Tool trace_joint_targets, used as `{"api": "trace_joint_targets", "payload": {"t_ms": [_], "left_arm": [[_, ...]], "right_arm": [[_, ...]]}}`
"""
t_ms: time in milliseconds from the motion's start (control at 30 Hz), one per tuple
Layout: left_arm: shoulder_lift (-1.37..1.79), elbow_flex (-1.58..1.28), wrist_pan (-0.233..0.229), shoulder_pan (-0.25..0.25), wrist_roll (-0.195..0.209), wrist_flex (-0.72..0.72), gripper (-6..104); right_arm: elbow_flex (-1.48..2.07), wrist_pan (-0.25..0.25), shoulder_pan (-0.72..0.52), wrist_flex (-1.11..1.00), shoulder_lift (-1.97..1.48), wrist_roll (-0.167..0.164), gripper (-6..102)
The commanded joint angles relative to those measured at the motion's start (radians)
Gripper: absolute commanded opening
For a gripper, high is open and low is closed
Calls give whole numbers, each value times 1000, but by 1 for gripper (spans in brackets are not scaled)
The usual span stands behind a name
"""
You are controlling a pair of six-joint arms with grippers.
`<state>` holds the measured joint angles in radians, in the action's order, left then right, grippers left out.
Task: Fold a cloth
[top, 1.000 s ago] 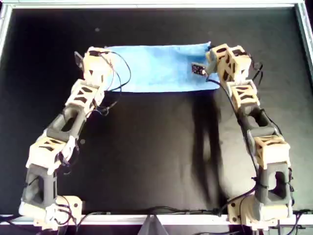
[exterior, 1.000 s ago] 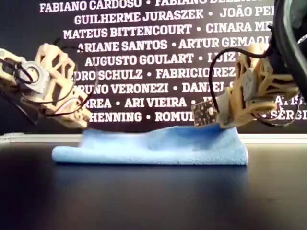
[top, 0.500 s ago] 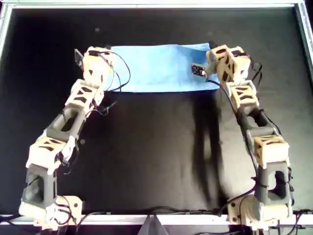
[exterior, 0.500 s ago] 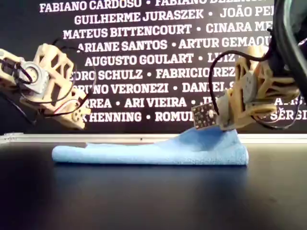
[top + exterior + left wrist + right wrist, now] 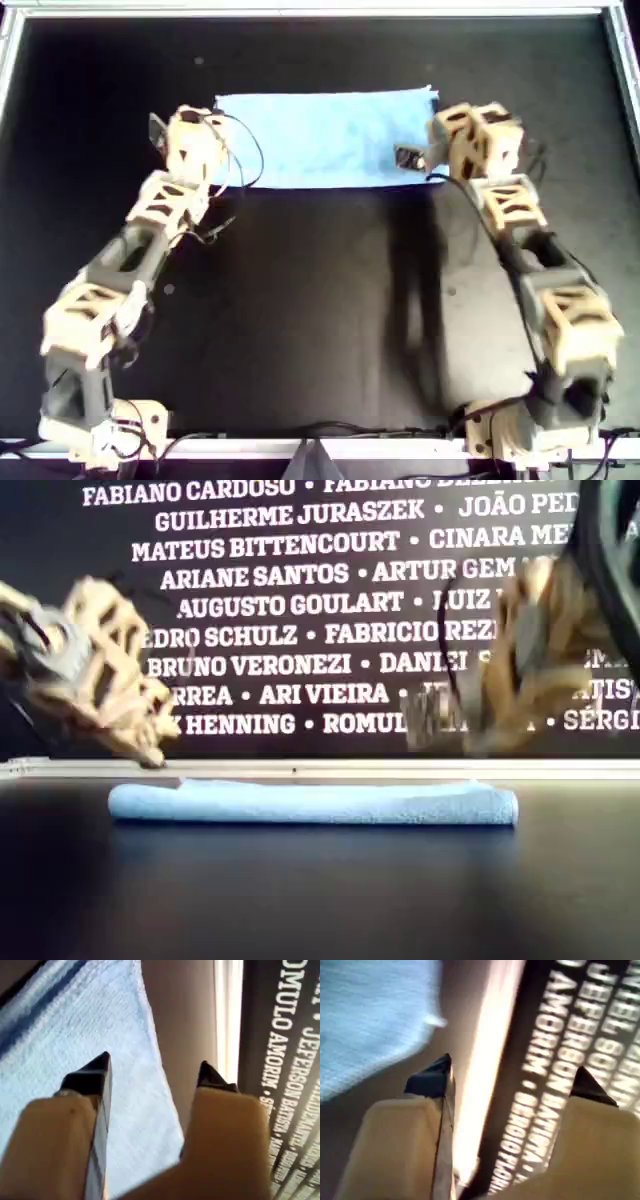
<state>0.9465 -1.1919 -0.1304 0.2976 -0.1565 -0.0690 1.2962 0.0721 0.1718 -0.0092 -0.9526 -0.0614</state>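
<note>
Fingers (image 5: 105, 1067) of first gripper (image 5: 152, 1067) and second gripper (image 5: 512, 1072) spread wide, empty. Cloth (image 5: 325, 135) folded flat on worktop (image 5: 320, 320); next: pull the arms back.

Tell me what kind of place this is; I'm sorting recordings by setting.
Probably a robotics lab or demo bench: a matte black tabletop with a metal rim, a black backdrop wall printed with people's names, and a light blue ribbed microfibre cloth lying folded between two arms.
</note>
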Motion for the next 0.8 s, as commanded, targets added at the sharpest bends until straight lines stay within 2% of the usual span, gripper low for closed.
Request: {"api": "trace_joint_targets", "payload": {"t_ms": [0,167,500,533,767], "left_arm": [[293,-109,-5,-2,9,15,61],[641,-420,-5,-3,11,15,61],[1609,-1173,-5,-11,6,15,61],[1690,-1236,-5,-5,-2,15,60],[2126,-1595,-5,-18,12,15,60]], "right_arm": [[57,8,0,-35,-262,-2,94],[331,-8,-9,-35,-520,-3,93],[1104,-11,-25,-35,-1338,-5,93],[1157,-11,-34,-35,-1394,-5,93],[1348,-11,-179,-35,-1552,-3,93]]}}
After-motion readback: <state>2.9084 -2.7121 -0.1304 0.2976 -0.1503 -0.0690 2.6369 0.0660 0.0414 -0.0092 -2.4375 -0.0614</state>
